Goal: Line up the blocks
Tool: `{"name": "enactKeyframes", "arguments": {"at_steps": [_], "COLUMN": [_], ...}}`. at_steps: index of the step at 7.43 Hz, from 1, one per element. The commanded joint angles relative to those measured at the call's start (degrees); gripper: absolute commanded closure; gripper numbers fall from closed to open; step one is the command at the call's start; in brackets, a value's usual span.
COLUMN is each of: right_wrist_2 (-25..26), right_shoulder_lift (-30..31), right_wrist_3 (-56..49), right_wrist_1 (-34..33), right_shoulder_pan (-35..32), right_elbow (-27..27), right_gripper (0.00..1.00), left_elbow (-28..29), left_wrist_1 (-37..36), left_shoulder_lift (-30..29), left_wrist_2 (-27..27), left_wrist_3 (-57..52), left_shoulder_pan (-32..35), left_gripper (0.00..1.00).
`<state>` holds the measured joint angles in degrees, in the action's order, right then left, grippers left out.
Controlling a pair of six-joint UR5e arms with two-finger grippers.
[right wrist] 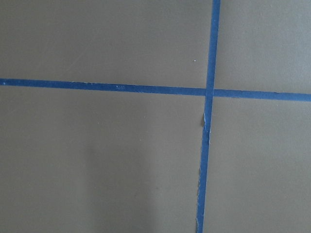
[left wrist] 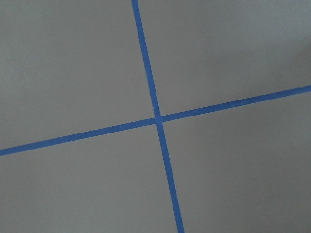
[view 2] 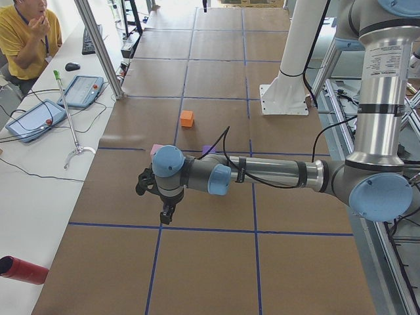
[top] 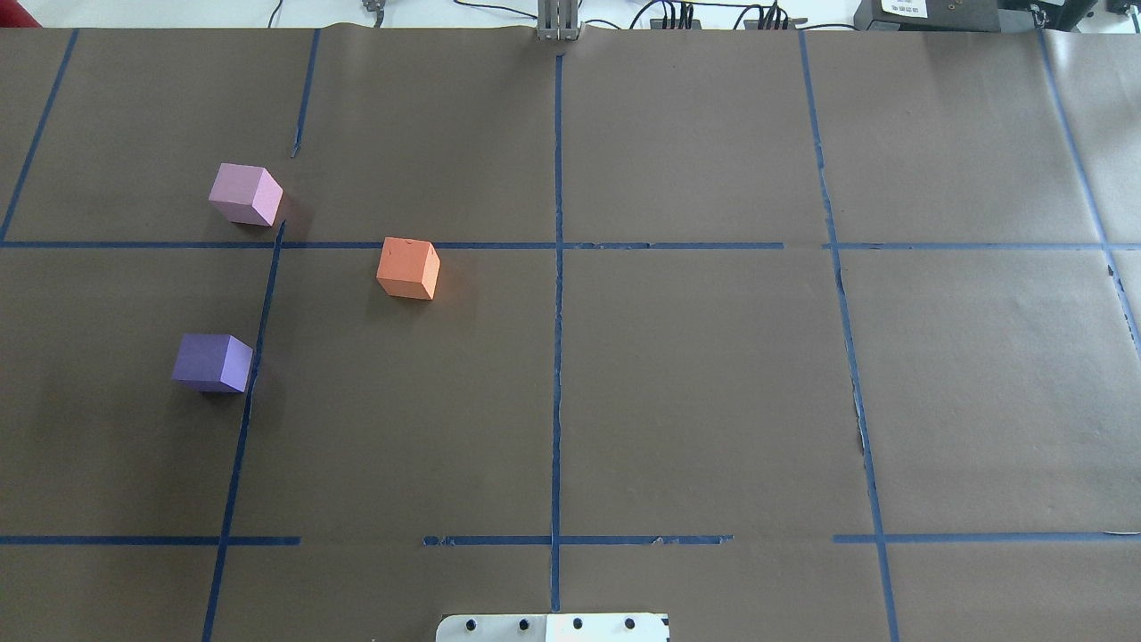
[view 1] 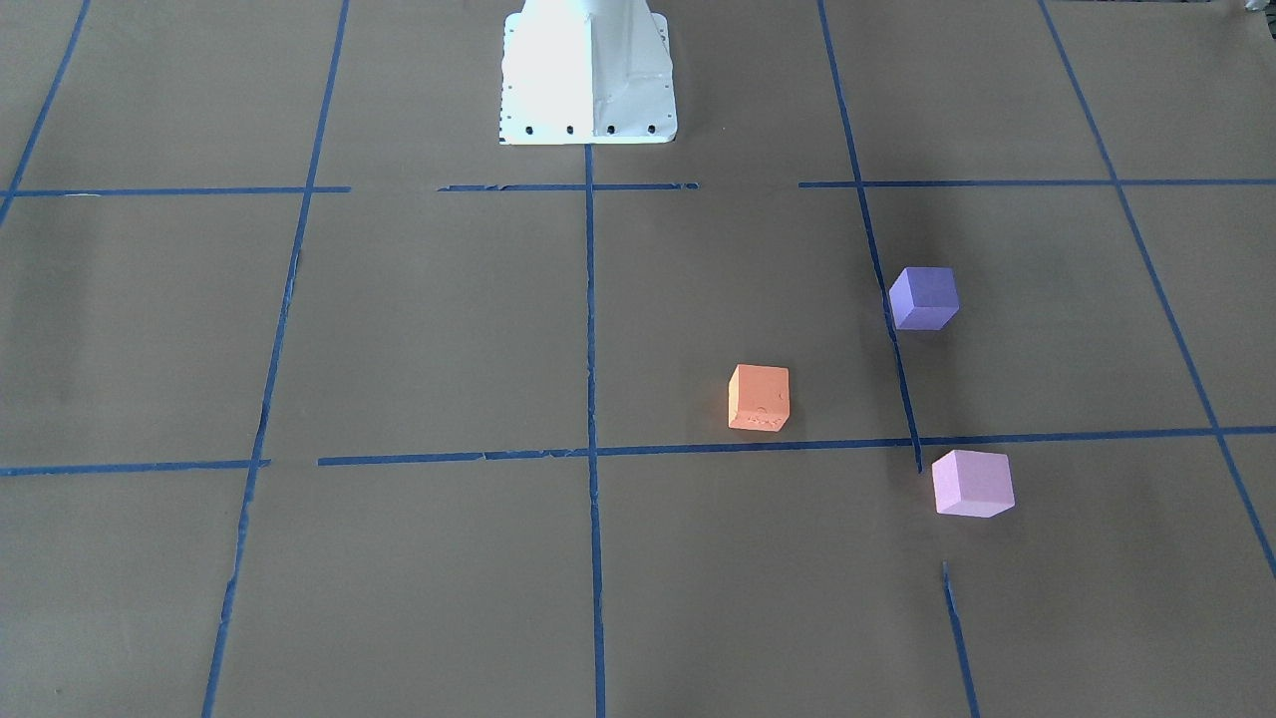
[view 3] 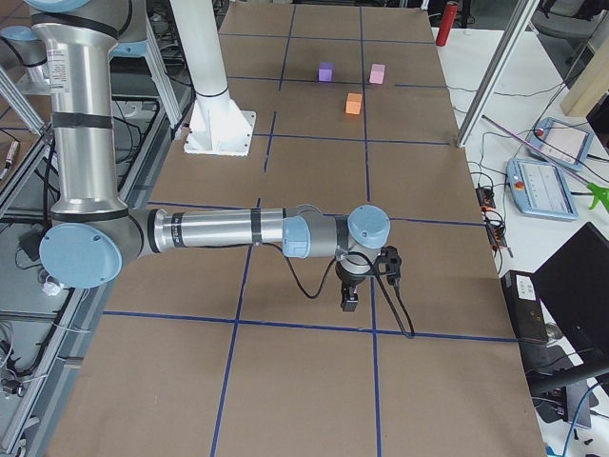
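Left gripper (view 2: pixel 166 215) and right gripper (view 3: pixel 350 303) hover away from the blocks; open or closed cannot be told.
Left of overhead frame: violet block (top: pixel 212 362), pink block (top: pixel 245 194), orange block (top: pixel 408 267) scattered on the surface (top: pixel 695 392); lining up looks unstarted, needing a reach first.

The left arm (view 2: pixel 275 172) holds its upper part upright and its forearm stretched out level, away from the robot's base. At the end of it the left tool (view 2: pixel 167 218) points downward. The right arm (view 3: pixel 219 228) has the same pose, with an upright upper part, a level forearm and the right tool (view 3: pixel 348 305) pointing downward. I cannot tell if the fingers of either tool are apart or together.
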<state>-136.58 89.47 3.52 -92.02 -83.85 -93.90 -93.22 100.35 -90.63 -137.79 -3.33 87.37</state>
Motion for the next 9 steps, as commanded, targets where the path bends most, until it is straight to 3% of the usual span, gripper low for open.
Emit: {"name": "enactKeyframes", "arguments": {"at_steps": [1,5,7,9], "right_wrist_2": [0.0,0.0,0.0,0.0], "right_shoulder_lift": [0.0,0.0,0.0,0.0], "right_wrist_3": [0.0,0.0,0.0,0.0], "right_wrist_1": [0.0,0.0,0.0,0.0], "right_shoulder_pan": [0.0,0.0,0.0,0.0], "right_elbow": [0.0,0.0,-0.1,0.0], "right_gripper": [0.0,0.0,0.0,0.0], "left_elbow": [-3.3,-2.7,-1.4,4.5], "left_wrist_1": [5.6,5.6,5.6,5.6], "left_shoulder_lift": [-2.3,-22.1,-27.7,-33.8], "left_wrist_2": [-2.7,3.7,17.5,18.3], "left_wrist_3": [15.7,40.5,51.4,62.3], "left_shoulder_pan": [-6.5,-27.5,-40.0,-43.6], "left_gripper": [0.0,0.0,0.0,0.0]}}
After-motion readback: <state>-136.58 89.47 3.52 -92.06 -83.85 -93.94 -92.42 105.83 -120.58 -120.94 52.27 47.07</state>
